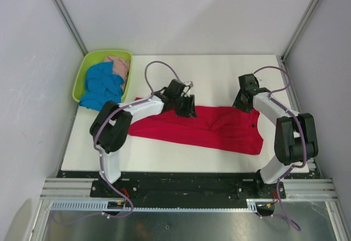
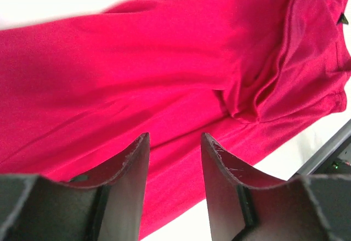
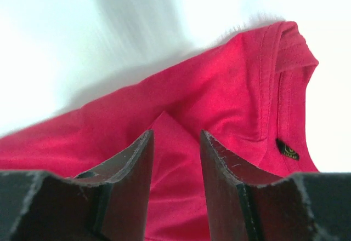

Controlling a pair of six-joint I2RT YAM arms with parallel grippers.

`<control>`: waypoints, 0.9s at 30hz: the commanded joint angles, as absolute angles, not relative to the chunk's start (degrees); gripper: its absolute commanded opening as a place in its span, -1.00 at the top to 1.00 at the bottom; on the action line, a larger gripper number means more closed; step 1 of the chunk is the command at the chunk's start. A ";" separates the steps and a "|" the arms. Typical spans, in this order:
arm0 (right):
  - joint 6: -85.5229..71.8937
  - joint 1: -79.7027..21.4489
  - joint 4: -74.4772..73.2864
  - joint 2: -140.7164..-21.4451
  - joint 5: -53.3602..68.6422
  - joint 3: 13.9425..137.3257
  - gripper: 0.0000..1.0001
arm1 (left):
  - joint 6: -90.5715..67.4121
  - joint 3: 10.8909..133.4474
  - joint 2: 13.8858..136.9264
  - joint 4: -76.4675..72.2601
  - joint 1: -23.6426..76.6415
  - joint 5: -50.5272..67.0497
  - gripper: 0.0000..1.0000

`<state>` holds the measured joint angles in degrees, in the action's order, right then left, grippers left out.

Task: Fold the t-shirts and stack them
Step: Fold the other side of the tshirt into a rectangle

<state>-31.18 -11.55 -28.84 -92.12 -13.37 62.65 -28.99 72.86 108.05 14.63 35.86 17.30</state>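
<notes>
The red t-shirt [image 1: 219, 127] lies folded in a long strip across the middle of the table. My left gripper [image 1: 186, 108] hovers over its back left edge, and in the left wrist view this gripper [image 2: 174, 137] stands open with only the red cloth [image 2: 137, 66] below. My right gripper [image 1: 244, 102] sits at the shirt's back right corner. It [image 3: 175, 134] is open too, above the red t-shirt [image 3: 219, 87] near the collar and its black label [image 3: 287, 149]. The blue t-shirt [image 1: 103, 86] and the pink t-shirt [image 1: 118, 66] lie bunched in the basket.
The lime-green basket [image 1: 82, 71] stands at the back left corner of the white table [image 1: 219, 74]. Grey walls close in on both sides, and the metal frame [image 1: 186, 189] with the arm bases runs along the near edge.
</notes>
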 commanded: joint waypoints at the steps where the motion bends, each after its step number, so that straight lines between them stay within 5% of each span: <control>1: -29.38 -10.30 -24.22 -94.77 -11.02 62.86 0.14 | -29.62 78.04 111.82 11.72 39.99 19.20 0.07; 27: -27.42 -9.23 -21.09 -102.31 -9.04 62.92 0.19 | -31.04 85.45 120.03 11.41 48.25 18.73 0.24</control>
<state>-28.34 -9.52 -22.61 -101.60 -9.47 62.65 -30.55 84.14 120.77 12.45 47.62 18.41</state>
